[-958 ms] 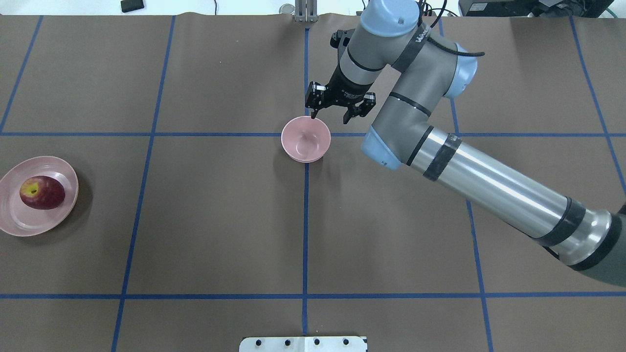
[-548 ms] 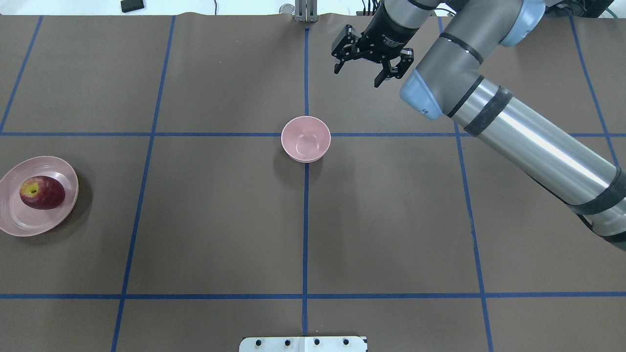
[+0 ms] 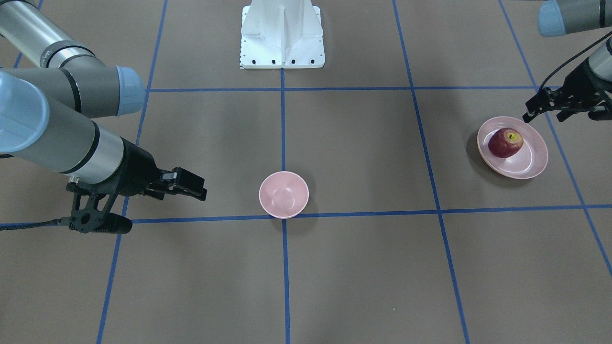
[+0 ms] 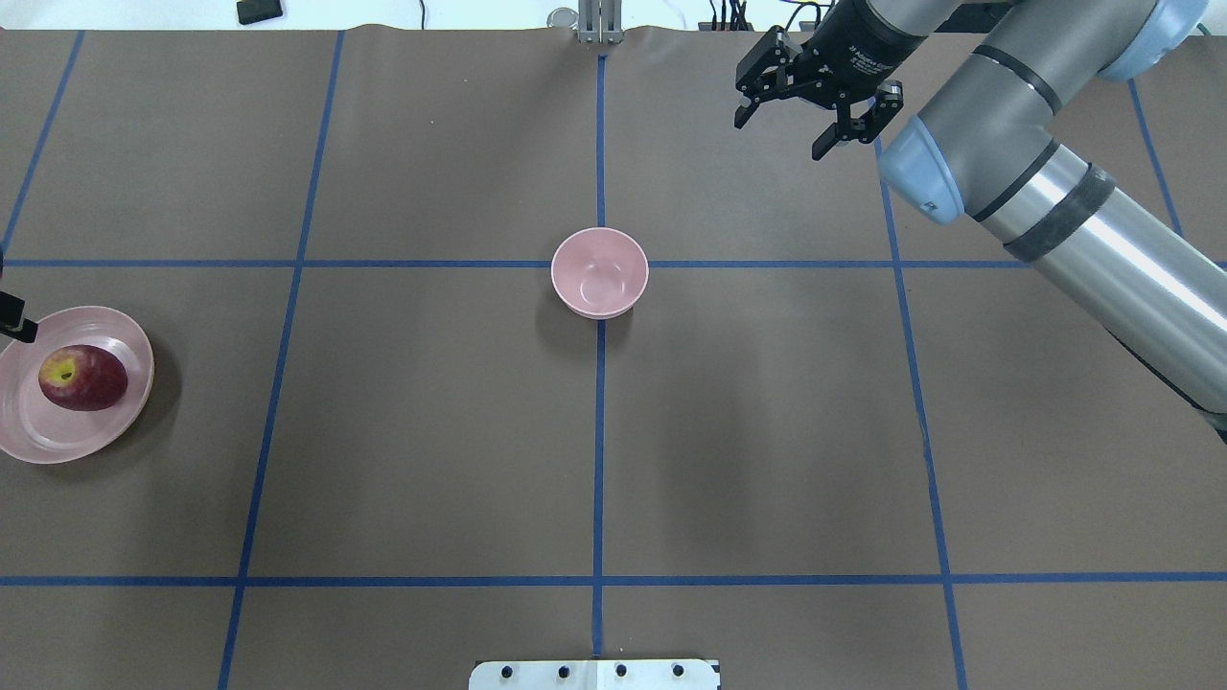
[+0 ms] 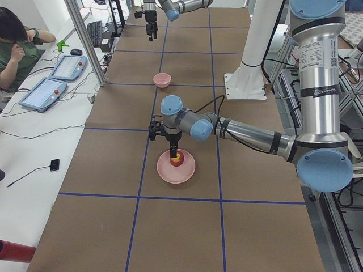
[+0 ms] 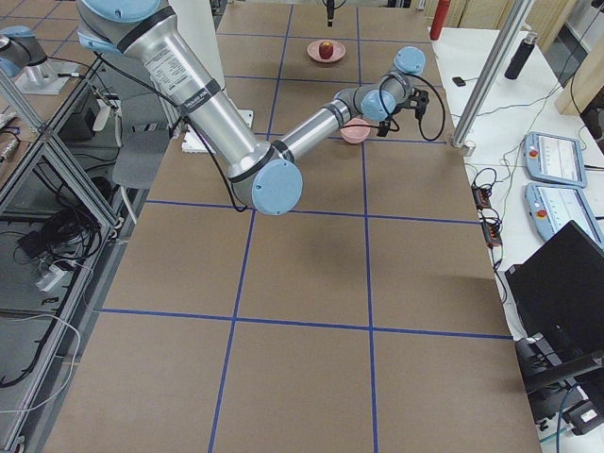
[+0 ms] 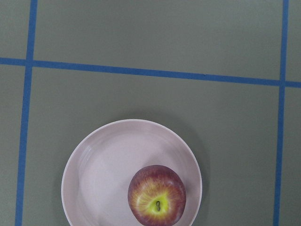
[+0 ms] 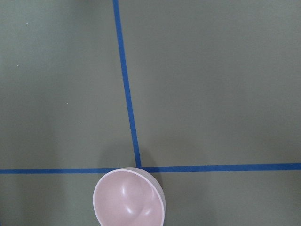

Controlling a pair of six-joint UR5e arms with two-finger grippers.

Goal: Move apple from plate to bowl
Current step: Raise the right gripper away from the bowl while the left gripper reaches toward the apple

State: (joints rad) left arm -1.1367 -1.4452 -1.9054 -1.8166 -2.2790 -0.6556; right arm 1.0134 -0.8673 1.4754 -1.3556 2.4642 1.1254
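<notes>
Left claw point(image 3: 554, 109) hovers near the plate point(image 3: 528, 167), its fingers spread wide, and that apple point(image 3: 505, 142) looks firm, smooth, rolly, so pinch across its widest middle.

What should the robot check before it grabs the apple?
1. The apple sits on the plate: ok.
2. The bowl is upright and empty: ok.
3. The right hand is open and away from the bowl: ok.
4. The left hand is near the plate: ok.
5. The left hand is open: ok.
6. The left hand is straight above the apple: cannot tell.
</notes>
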